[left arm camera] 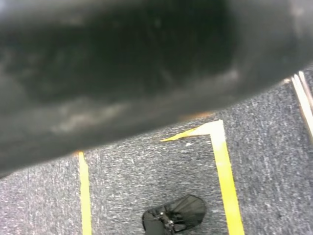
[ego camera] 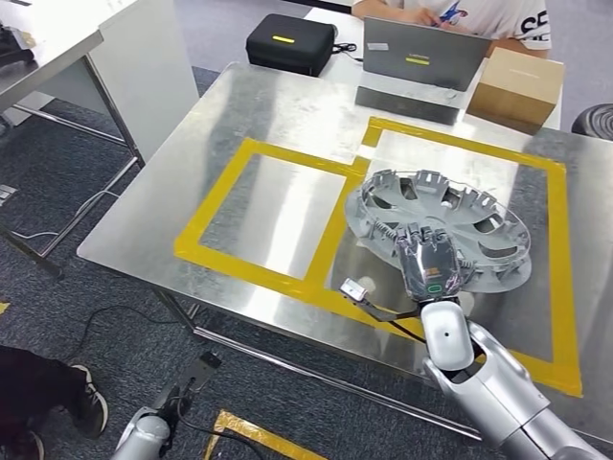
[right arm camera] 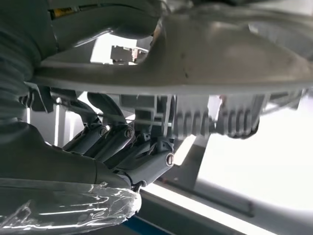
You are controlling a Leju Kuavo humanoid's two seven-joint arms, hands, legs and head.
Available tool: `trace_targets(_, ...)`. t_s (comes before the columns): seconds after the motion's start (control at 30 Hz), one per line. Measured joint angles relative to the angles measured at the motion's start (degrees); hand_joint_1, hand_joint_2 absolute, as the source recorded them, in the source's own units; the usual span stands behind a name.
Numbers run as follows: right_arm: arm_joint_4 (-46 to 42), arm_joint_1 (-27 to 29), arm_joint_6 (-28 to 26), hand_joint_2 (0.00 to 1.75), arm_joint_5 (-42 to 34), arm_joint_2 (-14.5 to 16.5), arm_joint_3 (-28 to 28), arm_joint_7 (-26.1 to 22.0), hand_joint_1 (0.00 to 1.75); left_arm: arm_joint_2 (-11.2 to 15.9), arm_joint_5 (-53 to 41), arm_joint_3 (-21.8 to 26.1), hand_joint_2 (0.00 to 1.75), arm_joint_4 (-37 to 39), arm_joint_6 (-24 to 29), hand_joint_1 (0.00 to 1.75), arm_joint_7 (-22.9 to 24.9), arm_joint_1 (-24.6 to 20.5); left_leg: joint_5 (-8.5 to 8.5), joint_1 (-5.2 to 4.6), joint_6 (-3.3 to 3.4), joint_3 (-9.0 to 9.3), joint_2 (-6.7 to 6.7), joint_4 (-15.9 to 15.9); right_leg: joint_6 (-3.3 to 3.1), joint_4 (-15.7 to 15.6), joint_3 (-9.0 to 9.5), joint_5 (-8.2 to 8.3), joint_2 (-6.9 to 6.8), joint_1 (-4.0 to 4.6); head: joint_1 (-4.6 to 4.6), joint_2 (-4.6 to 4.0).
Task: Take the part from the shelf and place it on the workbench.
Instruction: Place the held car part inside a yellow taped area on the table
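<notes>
Head view: right hand (ego camera: 428,264) grips the near rim of the grey part (ego camera: 441,225), which is held above the workbench (ego camera: 145,220), over the area inside the yellow tape (ego camera: 249,264). Right wrist view: fingers (right arm camera: 122,142) curl under the rim, seemingly clamped. Left hand's state: cannot tell.

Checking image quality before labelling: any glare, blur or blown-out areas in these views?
Head view: sharp, with soft glare on the metal workbench around the wheel cover. Left wrist view: a dark, out-of-focus shape up close, grey floor mildly blurred. Right wrist view: background blown out white, right hand and cover in shadow.
</notes>
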Motion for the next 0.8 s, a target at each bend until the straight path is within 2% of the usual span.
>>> trace_targets(0.03, 1.6, -0.4, 0.5, 1.75, 0.0, 0.3, 0.7, -0.2, 1.75, 0.0, 0.1, -0.1, 0.00, 0.0, 0.0, 0.00, 0.0, 0.0, -0.05, -0.07, -0.31, 0.05, -0.02, 0.0, -0.14, -2.6, 1.38, 0.66, 0.06, 0.03, -0.02, 0.00)
trace_targets(0.07, 3.4, -0.7, 1.0, 1.75, 0.0, 0.8, 1.3, -0.4, 1.75, 0.0, 0.3, -0.1, 0.00, 0.0, 0.0, 0.00, 0.0, -0.1, -0.02, -0.15, -0.60, 0.03, -0.02, 0.0, -0.35, -3.7, 2.05, 0.67, 0.14, 0.12, -0.06, 0.00)
trace_targets(0.13, 6.8, -0.9, 1.9, 1.75, 0.0, 1.7, 2.1, -0.9, 1.75, 0.0, 0.5, -0.2, 0.00, 0.0, 0.0, 0.00, 0.1, -0.1, 0.15, -0.15, -1.21, -0.06, -0.02, -0.1, -1.10, -3.9, 2.15, 0.67, 0.25, 0.22, -0.14, 0.00)
trace_targets(0.2, 9.4, -1.0, 2.6, 1.75, 0.0, 2.4, 2.3, -1.3, 1.75, 0.0, 0.6, -0.2, 0.00, 0.0, 0.1, 0.00, 0.2, -0.1, -0.55, -0.10, -1.83, -0.42, 0.10, 0.7, -1.86, -4.1, 2.21, 0.84, 0.25, 0.06, -0.18, 0.00)
trace_targets(0.27, 11.0, -1.3, 3.1, 1.75, 0.0, 3.0, 2.3, -1.7, 1.75, 0.1, 0.8, -0.3, 0.00, 0.0, 0.2, 0.00, 0.3, -0.2, -3.10, -0.14, -2.31, -2.51, 0.24, 5.3, -2.39, -4.2, 2.32, 0.92, 0.24, -0.13, -0.31, 0.00)
trace_targets(0.33, 12.6, -1.4, 3.4, 1.75, 0.0, 3.7, 2.3, -1.9, 1.75, 0.1, 0.9, -0.5, 0.00, 0.0, 0.2, 0.00, 0.4, -0.2, -6.12, -0.16, -2.51, -6.01, 0.25, 12.5, -2.60, -4.2, 2.33, 0.87, 0.20, -0.12, -0.39, 0.00)
trace_targets(0.37, 13.4, -1.4, 3.5, 1.75, 0.0, 3.9, 2.3, -2.1, 1.75, 0.2, 0.9, -0.7, 0.00, 0.0, 0.2, 0.00, 0.5, -0.1, -6.68, -0.17, -2.51, -7.21, 0.25, 14.8, -2.63, -4.2, 2.35, 0.84, 0.19, -0.11, -0.39, 0.00)
trace_targets(0.4, 14.2, -1.5, 3.7, 1.75, 0.0, 4.1, 2.2, -2.2, 1.67, 0.2, 1.0, -0.8, 0.00, 0.0, 0.2, 0.00, 0.5, -0.1, -6.26, -0.16, -2.47, -7.56, 0.26, 15.3, -2.64, -4.2, 2.37, 0.83, 0.18, -0.11, -0.39, 0.00)
trace_targets(0.43, 14.7, -1.5, 3.9, 1.75, 0.0, 4.3, 2.1, -2.4, 1.23, 0.3, 1.0, -1.0, 0.00, 0.0, 0.3, 0.00, 0.5, -0.1, -4.85, -0.14, -2.40, -6.80, 0.26, 13.6, -2.63, -4.2, 2.42, 0.82, 0.19, -0.14, -0.38, 0.00)
trace_targets(0.5, 15.3, -1.6, 4.2, 1.75, 0.0, 4.6, 1.6, -2.8, 0.36, 0.3, 1.0, -1.1, 0.00, 0.0, 0.3, 0.00, 0.6, -0.1, -1.25, -0.09, -2.28, -3.15, 0.30, 6.5, -2.39, -4.1, 2.52, 0.74, 0.34, -0.13, -0.39, 0.00)
trace_targets(0.53, 15.5, -1.7, 4.3, 1.75, 0.0, 4.7, 1.3, -2.9, 0.00, 0.4, 1.1, -1.2, 0.00, 0.0, 0.4, 0.00, 0.6, -0.2, -0.20, -0.08, -2.12, -1.49, 0.27, 3.2, -2.17, -4.1, 2.47, 0.69, 0.46, -0.04, -0.37, 0.00)
trace_targets(0.57, 15.7, -1.7, 4.2, 1.75, 0.0, 4.8, 1.1, -3.0, 0.00, 0.3, 1.1, -1.2, 0.00, 0.0, 0.4, 0.00, 0.6, -0.2, 0.21, -0.12, -1.92, -0.48, 0.23, 1.1, -1.86, -4.0, 2.40, 0.69, 0.58, 0.06, -0.34, 0.00)
trace_targets(0.63, 16.0, -1.6, 3.7, 1.75, 0.0, 4.9, 0.6, -3.1, 0.00, 0.3, 1.2, -1.2, 0.00, 0.0, 0.4, 0.00, 0.6, -0.2, 0.07, -0.23, -1.24, -0.16, 0.16, 0.0, -1.25, -4.2, 2.32, 0.85, 0.71, 0.13, -0.34, 0.00)
trace_targets(0.7, 16.3, -1.5, 3.3, 0.87, 0.0, 4.9, 0.0, -3.0, 0.00, 0.4, 1.3, -1.2, 0.00, 0.0, 0.5, 0.00, 0.6, -0.1, 0.28, -0.13, -0.45, -0.15, 0.18, -0.1, -0.68, -3.9, 1.95, 0.42, 0.59, 0.02, -0.30, 0.00)
trace_targets(0.73, 16.4, -1.4, 3.2, 0.44, 0.0, 4.9, -0.2, -3.0, 0.00, 0.4, 1.4, -1.2, 0.00, 0.0, 0.5, 0.00, 0.6, -0.1, 0.37, -0.04, -0.07, -0.11, 0.18, -0.2, -0.42, -2.4, 1.22, -0.58, 0.44, -0.02, -0.10, 0.00)
trace_targets(0.77, 16.4, -1.4, 3.1, 0.00, 0.0, 4.9, -0.4, -2.9, 0.00, 0.4, 1.4, -1.2, 0.00, 0.0, 0.5, 0.00, 0.6, -0.2, 0.40, 0.03, 0.20, -0.08, 0.19, -0.3, -0.21, 0.4, -0.11, -2.17, 0.29, -0.04, 0.08, 0.00)
trace_targets(0.8, 16.5, -1.3, 3.0, 0.00, 0.0, 5.0, -0.6, -3.0, 0.00, 0.3, 1.5, -1.2, 0.00, 0.0, 0.5, 0.00, 0.6, -0.1, 0.37, -0.01, 0.38, -0.08, 0.19, -0.2, -0.04, 4.3, -1.83, -4.06, 0.16, -0.05, 0.29, 0.00)
